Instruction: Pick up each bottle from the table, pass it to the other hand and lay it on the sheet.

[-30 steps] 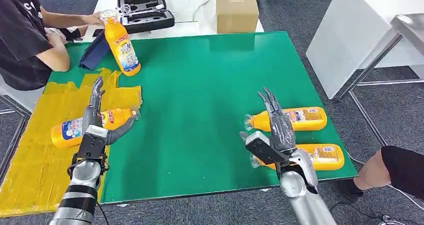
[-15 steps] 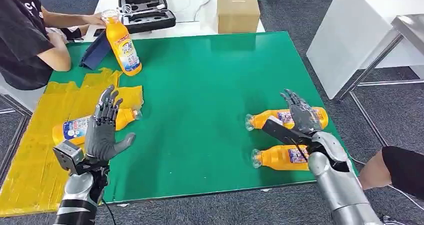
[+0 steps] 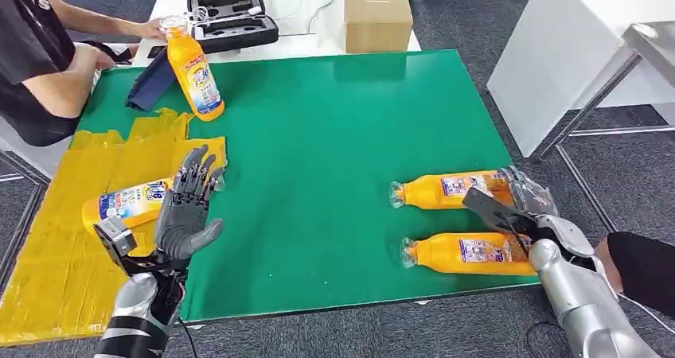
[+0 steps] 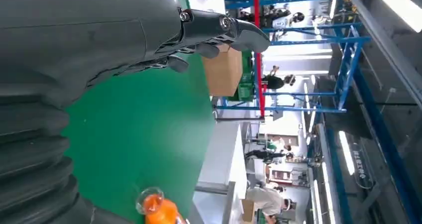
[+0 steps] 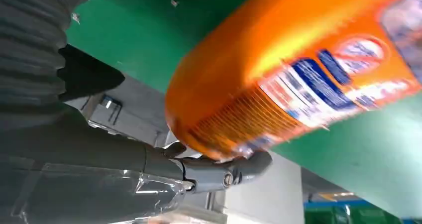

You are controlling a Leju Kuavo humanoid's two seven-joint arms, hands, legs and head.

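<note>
Now the right hand (image 3: 521, 195), fingers spread and holding nothing, sits at the far bottle's (image 3: 446, 189) base; the bottle lies along the table's (image 3: 334, 119) right edge region, cap pointing left.

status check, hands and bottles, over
Left robot hand open, raised over the sheet edge. Right robot hand at the far bottle base, grip unclear. Near bottle untouched. One bottle on sheet. Path clear.

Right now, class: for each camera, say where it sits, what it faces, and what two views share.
Head: high on the body, looking down at the green table; both arms show.
Left wrist: behind the left hand, facing across the table toward a cardboard box.
Right wrist: behind the right hand, at an orange bottle.
Shared: box.
</note>
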